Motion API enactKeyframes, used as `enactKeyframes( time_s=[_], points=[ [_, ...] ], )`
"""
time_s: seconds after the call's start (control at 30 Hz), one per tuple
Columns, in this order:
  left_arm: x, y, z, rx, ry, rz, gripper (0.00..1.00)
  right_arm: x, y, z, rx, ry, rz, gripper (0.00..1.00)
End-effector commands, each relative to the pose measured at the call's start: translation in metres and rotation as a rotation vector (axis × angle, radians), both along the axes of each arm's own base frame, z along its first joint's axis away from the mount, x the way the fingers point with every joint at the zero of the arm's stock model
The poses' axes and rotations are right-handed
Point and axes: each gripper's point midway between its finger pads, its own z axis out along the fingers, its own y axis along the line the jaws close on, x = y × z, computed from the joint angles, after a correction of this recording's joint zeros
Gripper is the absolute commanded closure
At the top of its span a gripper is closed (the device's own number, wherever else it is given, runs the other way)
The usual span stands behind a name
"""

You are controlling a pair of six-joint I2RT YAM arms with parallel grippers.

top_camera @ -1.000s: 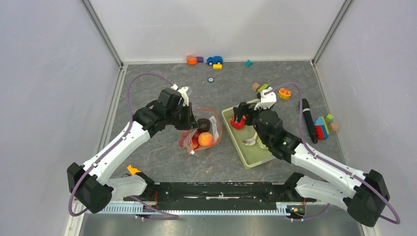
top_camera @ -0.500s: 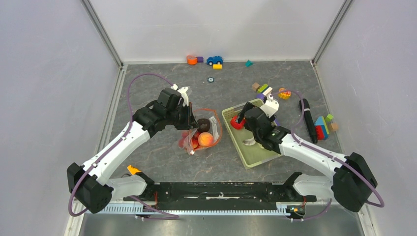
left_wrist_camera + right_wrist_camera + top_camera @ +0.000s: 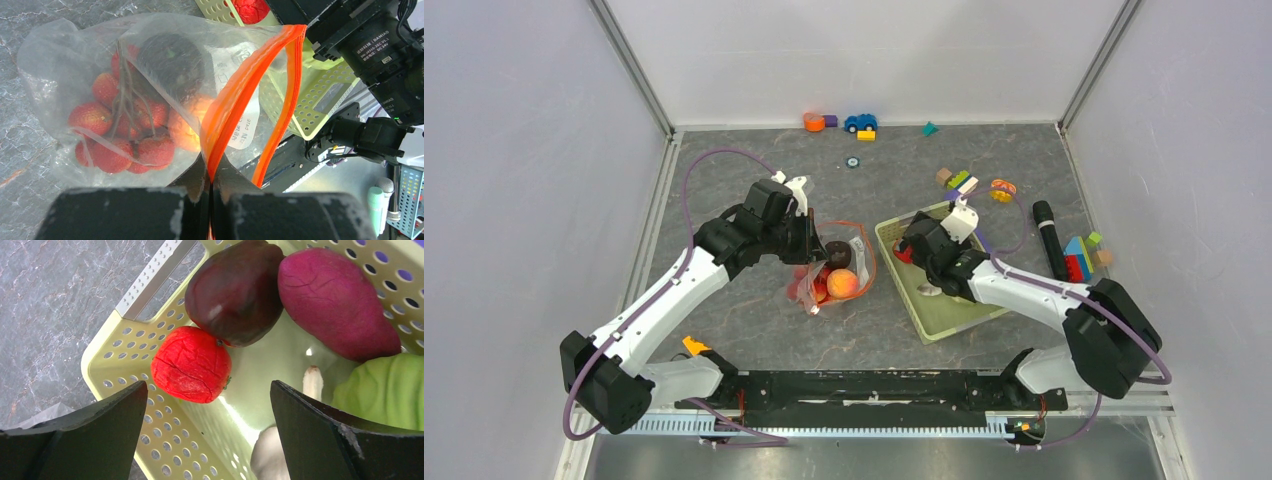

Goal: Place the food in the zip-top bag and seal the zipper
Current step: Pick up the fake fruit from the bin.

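Observation:
The clear zip-top bag (image 3: 829,278) lies open at mid-table. In the left wrist view the bag (image 3: 75,65) holds a bunch of little red fruits (image 3: 115,145), a dark plum (image 3: 170,62) and a peach (image 3: 192,125). My left gripper (image 3: 210,182) is shut on the orange zipper strip (image 3: 235,95) and holds the mouth up; it also shows in the top view (image 3: 812,240). My right gripper (image 3: 210,440) is open and empty above the green basket's (image 3: 125,360) corner. Between its fingers lies a red tomato (image 3: 191,365), beside a dark plum (image 3: 235,290), a purple tuber (image 3: 337,300) and the cabbage (image 3: 385,390).
The basket (image 3: 944,320) stands right of the bag. A black microphone (image 3: 1052,235) and coloured blocks (image 3: 1079,257) lie at the right. A toy car (image 3: 860,122) and more blocks lie at the back wall. A white piece (image 3: 270,460) lies in the basket.
My right arm has moved lower over the basket's left corner, its gripper now open around the red tomato. The left arm and the bag have not moved.

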Motion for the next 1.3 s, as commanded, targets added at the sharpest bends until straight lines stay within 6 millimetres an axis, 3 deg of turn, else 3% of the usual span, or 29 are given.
enactKeyframes(
  time_s=[0.0, 0.87, 1.1, 1.27],
  points=[
    [0.001, -0.003, 0.012, -0.033, -0.051, -0.023, 0.98, 0.018, 0.012, 0.016, 0.066, -0.060, -0.036, 0.02],
    [0.002, -0.001, 0.013, -0.031, -0.061, -0.018, 0.98, 0.026, 0.020, -0.031, 0.046, 0.030, -0.051, 0.05],
    [0.002, -0.001, 0.013, -0.031, -0.061, -0.019, 0.98, 0.028, 0.019, -0.031, 0.046, 0.012, -0.033, 0.17],
    [0.002, -0.001, 0.014, -0.033, -0.064, -0.018, 0.98, 0.028, 0.016, -0.019, 0.052, -0.035, -0.026, 0.37]
  ],
)
